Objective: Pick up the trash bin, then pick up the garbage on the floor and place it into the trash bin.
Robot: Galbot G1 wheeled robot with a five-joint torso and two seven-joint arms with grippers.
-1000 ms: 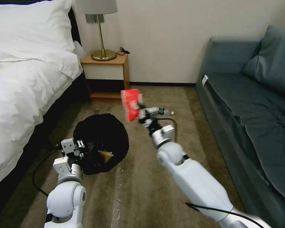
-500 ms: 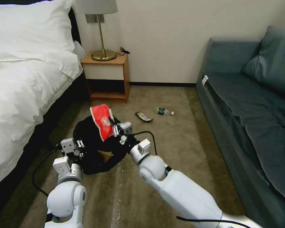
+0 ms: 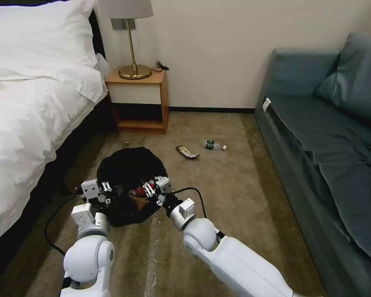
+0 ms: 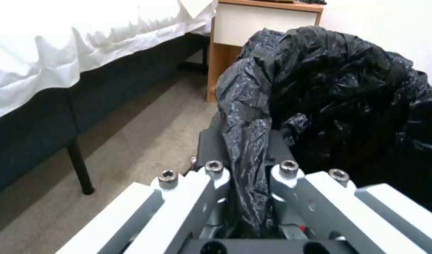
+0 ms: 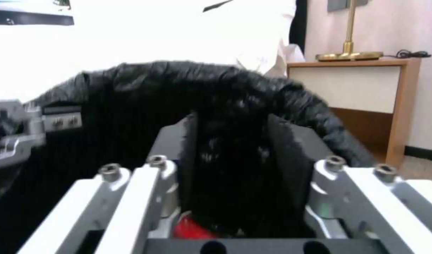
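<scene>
Claw work first: your right claw [image 3: 151, 187] hangs over the right edge of the trash bin [image 3: 127, 165], and its fingers are apart with nothing in them. Look down inside the bin and you see the red snack packet [image 3: 139, 192] lying on the black bag [image 4: 328, 91], right beside the brown paper bag [image 3: 138, 201]. So the packet is in, I think.

Your left claw [image 3: 103, 193] sits at the bin's left edge, on the bed's side. It is squeezed tight on a fold of the black bag and holds the bin.

To do this step well, lift the right claw straight up before you swing it away. The bag is thin and crinkly, and an open finger could catch it and tip the bin. Keep the left claw tight and steady while you do it.

Two pieces lie on the floor [image 3: 218, 194] past the bin, toward the wall: the dark-and-yellow snack wrapper [image 3: 187, 152], and just beyond it, toward the sofa [image 3: 317, 119], the small clear bottle [image 3: 214, 145]. The wrapper is nearer to the bin.
</scene>
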